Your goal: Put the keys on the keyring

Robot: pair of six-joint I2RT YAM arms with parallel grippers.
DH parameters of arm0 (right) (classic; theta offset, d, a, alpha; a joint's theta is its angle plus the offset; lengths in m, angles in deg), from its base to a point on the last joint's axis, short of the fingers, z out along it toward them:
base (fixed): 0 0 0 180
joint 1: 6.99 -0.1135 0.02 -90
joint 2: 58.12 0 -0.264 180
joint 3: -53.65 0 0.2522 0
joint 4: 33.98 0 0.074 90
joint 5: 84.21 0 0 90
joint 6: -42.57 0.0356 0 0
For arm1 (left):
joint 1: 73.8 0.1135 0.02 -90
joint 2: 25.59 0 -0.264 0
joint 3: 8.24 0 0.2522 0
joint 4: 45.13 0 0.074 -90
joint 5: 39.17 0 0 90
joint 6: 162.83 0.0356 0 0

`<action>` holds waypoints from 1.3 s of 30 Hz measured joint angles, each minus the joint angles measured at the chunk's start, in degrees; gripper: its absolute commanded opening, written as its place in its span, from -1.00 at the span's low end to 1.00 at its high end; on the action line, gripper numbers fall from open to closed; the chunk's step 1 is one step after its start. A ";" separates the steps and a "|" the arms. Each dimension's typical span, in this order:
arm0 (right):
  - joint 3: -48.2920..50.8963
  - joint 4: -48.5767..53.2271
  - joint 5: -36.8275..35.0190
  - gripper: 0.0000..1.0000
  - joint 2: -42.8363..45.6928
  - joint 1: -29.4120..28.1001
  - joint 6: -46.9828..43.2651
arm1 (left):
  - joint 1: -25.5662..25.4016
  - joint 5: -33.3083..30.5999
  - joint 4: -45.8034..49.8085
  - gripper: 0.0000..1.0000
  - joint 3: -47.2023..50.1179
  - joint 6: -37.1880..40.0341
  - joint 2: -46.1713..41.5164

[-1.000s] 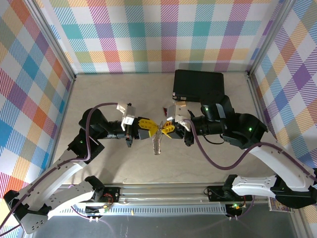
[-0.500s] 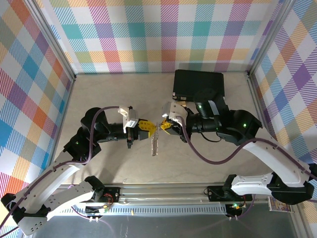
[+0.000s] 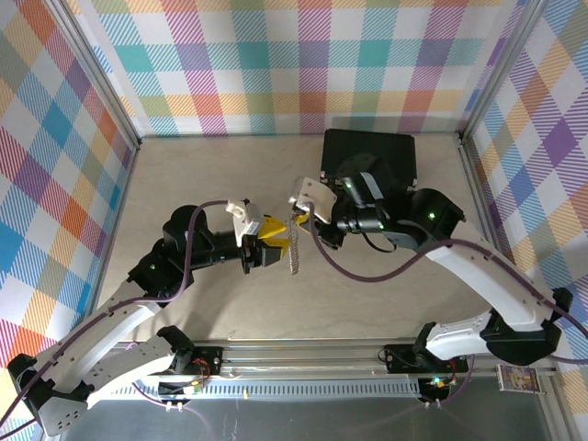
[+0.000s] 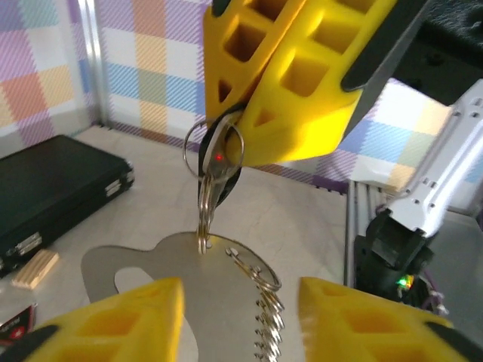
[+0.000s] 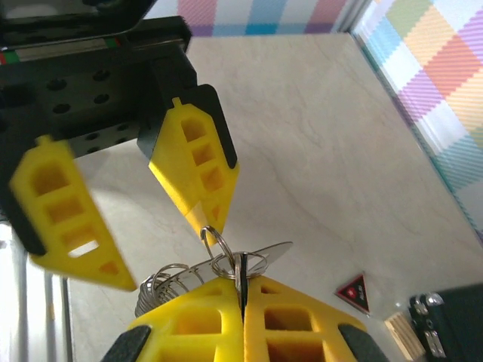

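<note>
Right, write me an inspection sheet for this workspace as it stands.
Surface: pale table, no spills seen.
Job's things: key and its split ring pinched in the right gripper; keyring and chain hang just below.
Clutter: black case at the far side; tan block and red-and-black tag near it.
Grippers: left gripper open, holding nothing, fingers flanking the keyring; right gripper shut on the key.
Cables: purple cables loop along both arms, no snag seen.
Surroundings: plaid walls, metal frame posts.
</note>
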 measured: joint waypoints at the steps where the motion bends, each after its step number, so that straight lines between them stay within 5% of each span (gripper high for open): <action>1: -0.87 0.48 -0.59 -1.00 -1.18 0.22 0.04 | 0.00 -1.20 -0.28 0.06 0.66 -0.42 -0.13; 8: -3.02 2.84 -3.93 -1.00 -8.76 3.06 2.43 | 0.00 -6.95 -2.14 0.36 5.53 -3.26 -2.40; 14: -4.46 2.80 -3.93 -1.00 -13.42 6.32 5.33 | 0.00 -11.63 -1.18 0.99 7.04 -4.92 -5.62; 39: -10.78 2.10 -1.05 -1.00 -27.54 15.06 14.38 | 0.00 -18.38 2.19 1.00 10.71 -10.01 -9.66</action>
